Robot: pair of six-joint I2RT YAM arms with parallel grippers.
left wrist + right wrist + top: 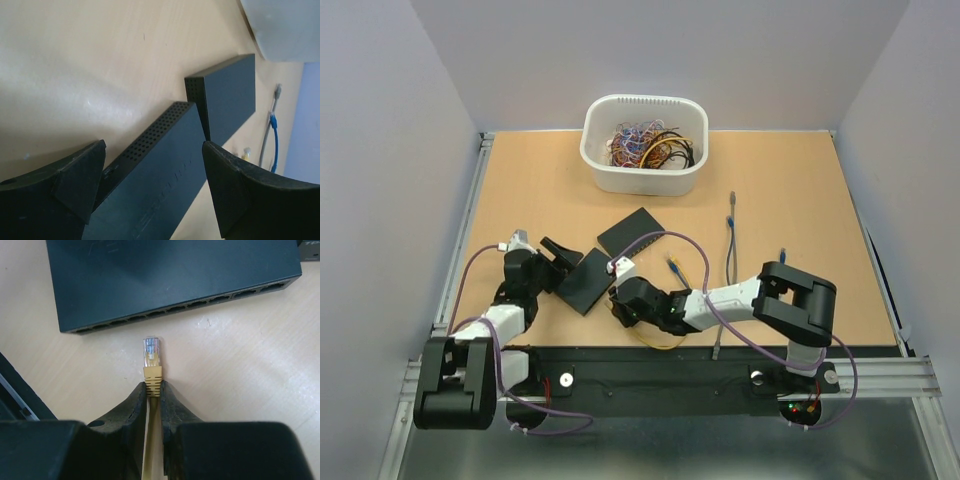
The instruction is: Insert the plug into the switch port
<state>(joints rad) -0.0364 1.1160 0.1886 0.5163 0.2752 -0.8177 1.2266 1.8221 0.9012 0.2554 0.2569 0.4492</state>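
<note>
Holding: right hand [154,390] is pinching the yellow boot just behind the plug [152,351], fingers narrowed tight on it, so the clear tip is sticking out free ahead of them.
Plug position: it is sitting at the centre of the right wrist view, pointing up-frame at the ports [175,310], near them but apart. Insertion is not yet happening.
Cable [148,460]: it is trailing back down between the fingers toward the bottom of the frame, leaving the plug's nose unobstructed.
Switch [170,275]: it is lying flat on the surface [260,370] across the top of the frame, its port face turning toward the plug but running at a slant, higher at the right.
Left hand [155,175]: it is standing wide, one finger at each side of the switch's end at the bottom of its view, probably getting ready to steady the box against the push. Whether the fingers are touching it I cannot tell.
Second switch [230,95]: it is lying just beyond, upper right of the left wrist view, its corner almost meeting the first, and nothing is addressing it.
Next move: the plug is likely needing a slight turn to face one port squarely before going in.
Risk: an unsteadied switch is likely sliding away under the push.
</note>
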